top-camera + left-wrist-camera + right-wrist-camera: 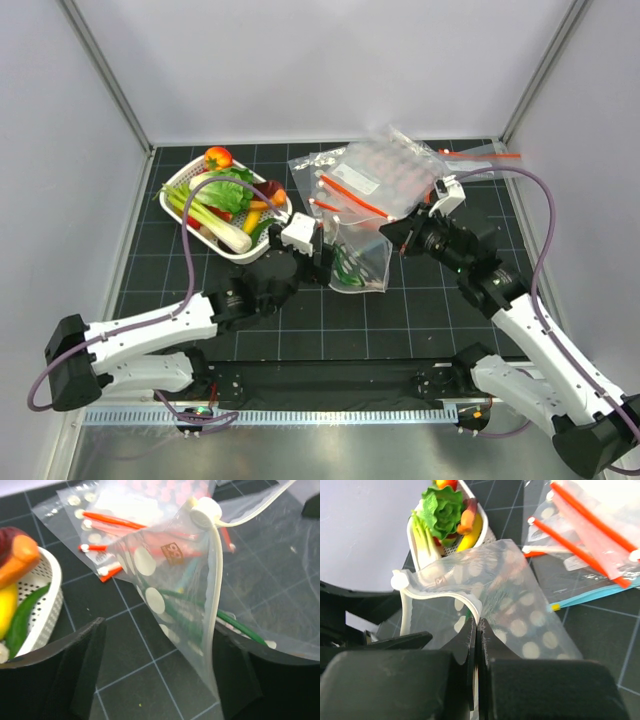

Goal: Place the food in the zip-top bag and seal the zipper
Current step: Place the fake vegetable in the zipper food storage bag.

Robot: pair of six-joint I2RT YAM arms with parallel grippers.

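Observation:
The polka-dot zip-top bag [360, 262] stands lifted off the mat between my two grippers. My right gripper [479, 625] is shut on its pale zipper [440, 596], holding the mouth edge up. My left gripper [160, 672] is open; the zipper [216, 580] and bag wall hang between its fingers, close to the right finger [235, 675]. Thin green stems [240, 626] show through the bag. The lettuce head [228, 192] lies in the white basket [178, 182] at left, with an orange piece [19, 559] beside it. The lettuce [442, 511] also appears in the right wrist view.
Clear bags with red-orange strips [365, 185] are piled behind the polka-dot bag. The basket [47, 595] also holds long green onions [205, 215], a yellow piece and a red-orange fruit [218, 157]. White walls enclose the black gridded mat [400, 320].

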